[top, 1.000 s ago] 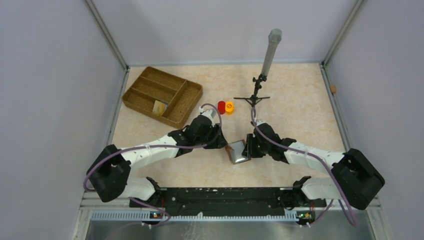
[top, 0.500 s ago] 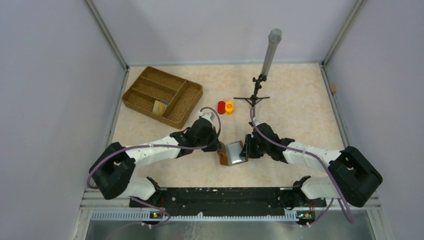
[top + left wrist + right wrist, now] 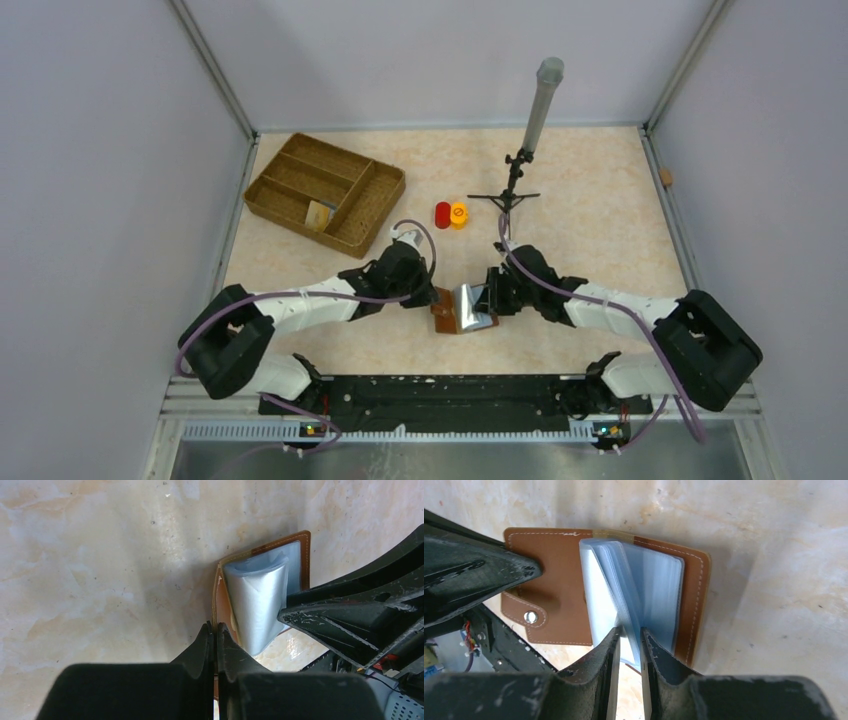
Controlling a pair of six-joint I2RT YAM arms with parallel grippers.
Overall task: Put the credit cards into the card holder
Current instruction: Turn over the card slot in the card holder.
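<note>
No legible text, brand or number appears anywhere; the orange round plastic cap point(image 3: 458, 214) bears only an indistinct dark mark.

1. The surface point(image 3: 600, 220) is pale marbled beige, with walls along its left, far and right edges
2. A divided wicker tray point(image 3: 372, 200) sits in the far left corner
3. A red cap point(image 3: 442, 214) and an orange cap point(image 3: 459, 214) lie side by side near the middle
4. A black tripod stand point(image 3: 512, 190) stands just right of them
5. The brown card holder point(image 3: 447, 318) lies open towards the near edge, midway along it
</note>
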